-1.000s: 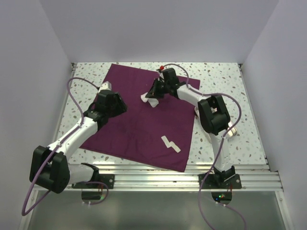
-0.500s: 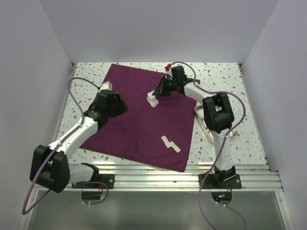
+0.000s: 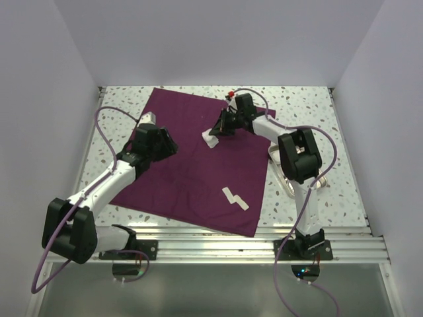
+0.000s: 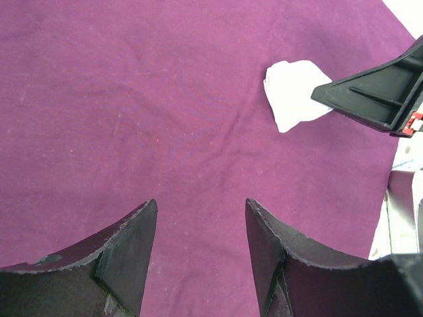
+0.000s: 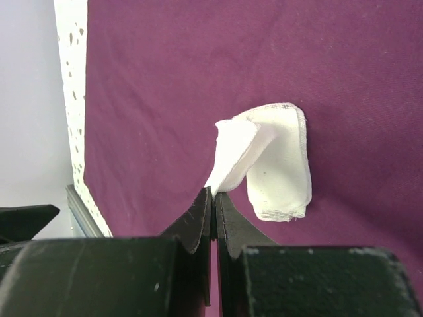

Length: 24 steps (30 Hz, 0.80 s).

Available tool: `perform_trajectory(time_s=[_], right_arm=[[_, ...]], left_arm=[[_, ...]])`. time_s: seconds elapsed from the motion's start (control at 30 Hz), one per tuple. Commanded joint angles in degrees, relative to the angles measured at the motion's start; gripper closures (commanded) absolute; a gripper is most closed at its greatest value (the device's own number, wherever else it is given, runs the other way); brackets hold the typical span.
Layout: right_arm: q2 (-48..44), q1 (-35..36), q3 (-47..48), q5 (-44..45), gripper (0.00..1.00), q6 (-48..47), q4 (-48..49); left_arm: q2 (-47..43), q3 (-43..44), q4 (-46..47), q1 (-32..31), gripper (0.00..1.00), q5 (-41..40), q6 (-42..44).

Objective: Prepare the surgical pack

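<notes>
Gauze: I saw it just ahead of right gripper, corner pinched in closed jaws.
Left gripper: agape, empty, farther.

On the cloth, gauze lies behind a strip; the tray sits to its right.

Left hand hangs with fingers spread apart; right hand, arm reaching far forward, has fingertips pressed together.
</notes>
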Motion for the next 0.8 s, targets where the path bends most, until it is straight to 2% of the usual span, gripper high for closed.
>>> perform_trajectory(time_s=[0.0,0.53,0.6,0.77], right_arm=[[0.71,0.02,-0.39,-1.48,1.00,-0.37,2.24],[4.84,-0.33,1.02,1.42,0.99,-3.27,-1.71],[4.40,-0.33,0.50,1.94,0.94,-3.45,-1.62],[2.21,-0.33,1.37,4.49,0.66,-4.85,-5.38]], left_arm=[[-0.88,0.20,2.93,0.48,0.40,0.43,0.96],[-1.05,-0.15,3.28,0.48,0.39,1.13,1.13],[-1.40,-0.24,3.20,0.48,0.39,1.13,1.13],[-1.58,-0.33,3.19,0.48,0.39,1.13,1.22]])
